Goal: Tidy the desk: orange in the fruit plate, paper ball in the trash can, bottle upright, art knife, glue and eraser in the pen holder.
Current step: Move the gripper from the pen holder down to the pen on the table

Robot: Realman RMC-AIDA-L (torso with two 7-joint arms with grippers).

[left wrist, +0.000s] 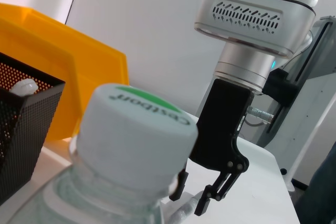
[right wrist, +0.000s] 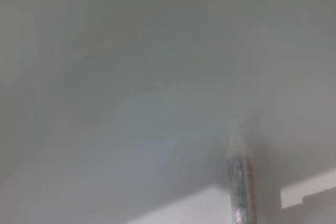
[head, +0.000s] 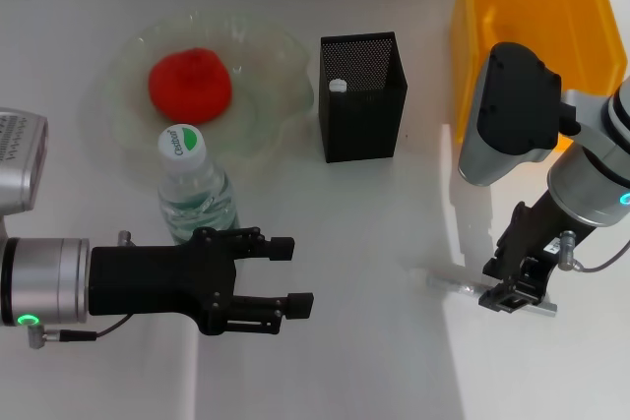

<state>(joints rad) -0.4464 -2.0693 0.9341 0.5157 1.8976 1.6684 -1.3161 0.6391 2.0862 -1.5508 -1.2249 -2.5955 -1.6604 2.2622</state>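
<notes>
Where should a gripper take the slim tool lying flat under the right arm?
Across its narrow middle, coming straight down: the slim tool lies flat on the desk, long axis crosswise. The right gripper is over its middle.

silver arms, black grippers (head: 295, 274), green lights

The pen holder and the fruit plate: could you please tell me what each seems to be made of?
The pen holder looks like matte black metal mesh, with fine perforations showing. The fruit plate looks like pale-green translucent glass, or perhaps plastic, with a glossy ruffled rim.
</notes>
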